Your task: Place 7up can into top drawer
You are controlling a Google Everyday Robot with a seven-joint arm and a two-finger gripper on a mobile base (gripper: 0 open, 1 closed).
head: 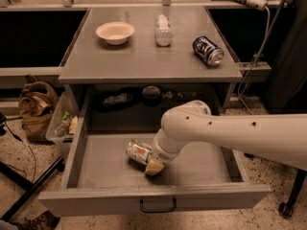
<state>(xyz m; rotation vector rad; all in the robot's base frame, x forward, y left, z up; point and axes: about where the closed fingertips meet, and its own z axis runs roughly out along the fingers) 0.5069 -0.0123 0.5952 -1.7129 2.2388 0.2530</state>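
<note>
Down inside the top drawer [96, 201], the gripper [150, 163] releases the 7up can [137, 151], below bowl [115, 32], bottle [163, 30], blue can [207, 51].

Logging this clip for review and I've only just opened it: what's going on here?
The robot's arm reaches down into the open top drawer. Its tool is low over the drawer floor, right against the 7up can. The can lies on its side inside the drawer, near the middle. The tool has let go of it. On the tabletop above sit a bowl, a bottle and a dark blue can, away from the arm.
</note>
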